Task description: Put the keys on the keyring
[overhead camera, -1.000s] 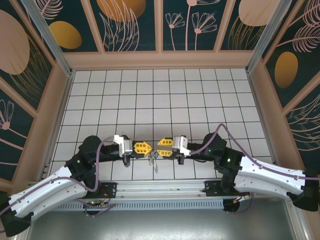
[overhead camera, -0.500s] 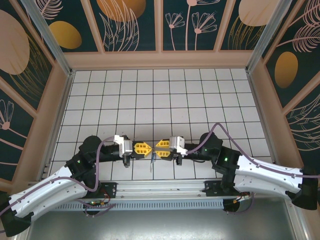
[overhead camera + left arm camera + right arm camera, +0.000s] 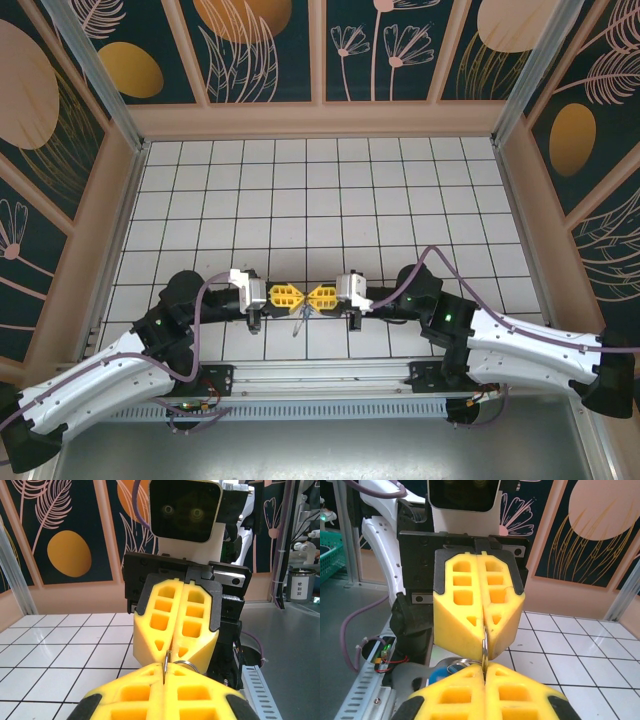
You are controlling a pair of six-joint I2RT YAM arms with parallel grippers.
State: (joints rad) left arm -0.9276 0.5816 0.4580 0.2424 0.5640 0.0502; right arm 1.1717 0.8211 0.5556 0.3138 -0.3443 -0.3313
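Two yellow-fingered grippers meet tip to tip over the white tiled table [image 3: 300,180], near its front edge. The left gripper [image 3: 296,296] and right gripper [image 3: 314,296] are each pinched together on the thin metal keyring [image 3: 484,652]. The blue-headed key [image 3: 440,674] sits just beneath them.

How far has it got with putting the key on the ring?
Done: the keyring is picked up. In hand: left gripper and right gripper, both shut, pinch it tip to tip; the blue key hangs beside it. To do: whether the key is threaded yet is hidden, so likely that.
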